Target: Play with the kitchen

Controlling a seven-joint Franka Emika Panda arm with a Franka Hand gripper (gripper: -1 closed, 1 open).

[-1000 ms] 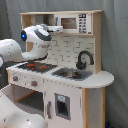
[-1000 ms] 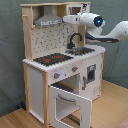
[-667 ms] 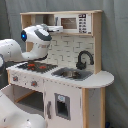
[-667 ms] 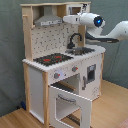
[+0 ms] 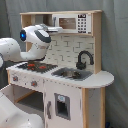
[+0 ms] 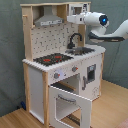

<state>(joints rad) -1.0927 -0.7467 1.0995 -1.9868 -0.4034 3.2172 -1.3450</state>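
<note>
Grey curtain backdrop [image 6: 10, 60], wood floor [image 6: 112, 107] in the second exterior view. Kitchen [image 5: 60, 75] stands upright mid-frame in both exterior views, pale wood with white panels.

- Hob [image 6: 52, 59]: black with red rings, on the tabletop. Sits at the first exterior view's left and the second exterior view's left.
- Sink [image 5: 72, 74] just beside the hob, black tap [image 5: 84, 59] arching over it.
- Grey hood [image 6: 49, 20] above the hob; microwave [image 5: 72, 22] on the upper shelf, beside the hood.
- Oven door [image 6: 70, 102] under the hob is swung open, hanging down and out toward the camera in the second exterior view.
- Door under the sink [image 5: 61, 106] is closed, with a small dark panel on it.

Arm [image 6: 117, 32]: white, comes in from the second exterior view's right. Its wrist head with a blue ring [image 5: 35, 36] sits at upper-shelf height, with the nose end pointing at the microwave/hood area.

Jaws: hidden at the end of the arm against the upper shelf, so I cannot tell if they are wide or narrow.
</note>
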